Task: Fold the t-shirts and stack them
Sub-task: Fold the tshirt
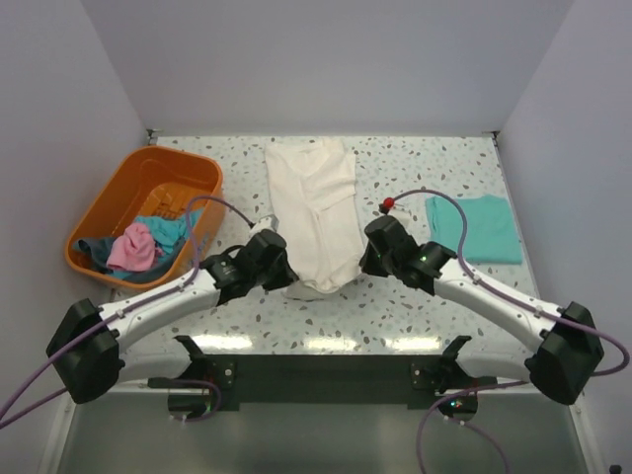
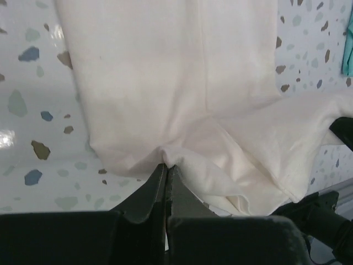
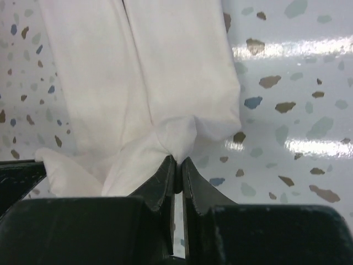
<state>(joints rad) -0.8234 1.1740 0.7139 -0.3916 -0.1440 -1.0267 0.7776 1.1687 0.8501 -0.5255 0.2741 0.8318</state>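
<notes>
Pinching soft cream t-shirt | left claw, right claw | long folded strip

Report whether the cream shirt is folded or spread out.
Partly folded: the cream shirt lies as a narrow strip, its sides turned in. The left gripper and right gripper pinch its near edge.

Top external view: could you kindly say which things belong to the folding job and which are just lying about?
Job:
cream-white t-shirt
teal-green t-shirt
orange basket
pink cloth and blue cloth inside it

Lying about:
nothing
</notes>
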